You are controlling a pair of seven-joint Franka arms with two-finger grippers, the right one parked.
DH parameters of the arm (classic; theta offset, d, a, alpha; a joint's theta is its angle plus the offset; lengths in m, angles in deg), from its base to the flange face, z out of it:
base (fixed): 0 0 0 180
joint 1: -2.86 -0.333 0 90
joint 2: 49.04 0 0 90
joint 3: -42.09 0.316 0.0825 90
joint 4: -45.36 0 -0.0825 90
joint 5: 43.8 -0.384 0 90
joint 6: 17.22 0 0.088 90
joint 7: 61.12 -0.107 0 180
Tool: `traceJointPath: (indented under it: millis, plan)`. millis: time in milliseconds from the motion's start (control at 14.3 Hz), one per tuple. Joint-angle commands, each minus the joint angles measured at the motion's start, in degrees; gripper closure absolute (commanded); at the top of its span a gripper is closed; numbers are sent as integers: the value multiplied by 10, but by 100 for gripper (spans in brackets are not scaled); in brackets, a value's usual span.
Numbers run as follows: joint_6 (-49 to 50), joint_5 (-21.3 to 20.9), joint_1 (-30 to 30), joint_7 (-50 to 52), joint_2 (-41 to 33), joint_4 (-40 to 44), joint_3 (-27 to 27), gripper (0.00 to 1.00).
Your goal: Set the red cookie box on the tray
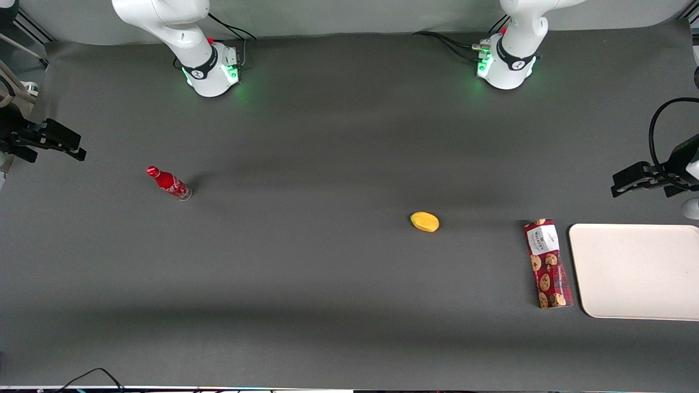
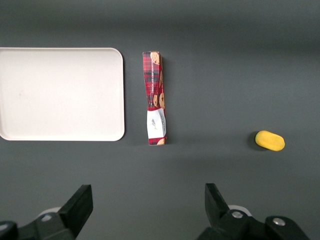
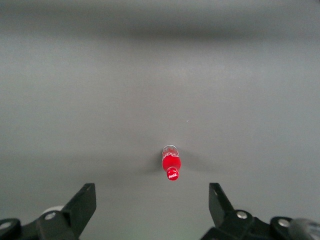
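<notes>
Grey table (image 1: 327,284): tool (image 2: 147,210) spread, poised above red cookie box (image 2: 155,98) beside tray (image 2: 60,94)

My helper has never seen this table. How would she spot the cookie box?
Find the big cream tray at the working arm's end; the open gripper hangs above. Beside the tray lies the red cookie box: long, narrow, printed with cookies, unlike the yellow lump.

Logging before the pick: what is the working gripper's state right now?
Gripper: open, holding nothing, high above the table, clear of the red cookie box and the tray.
</notes>
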Motion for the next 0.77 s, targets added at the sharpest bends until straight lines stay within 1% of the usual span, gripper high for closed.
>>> traceJointPath:
  millis: [0, 140, 349, 488, 698]
  plan:
    - [23, 2, 3, 8, -1, 11, 2, 0]
    - [6, 0, 3, 3, 11, 8, 2, 0]
    - [-47, -7, 10, 1, 73, -1, 2, 0]
    - [-111, -14, 11, 1, 131, -3, 3, 0]
    - [-207, -22, 11, 10, 193, -31, 7, 0]
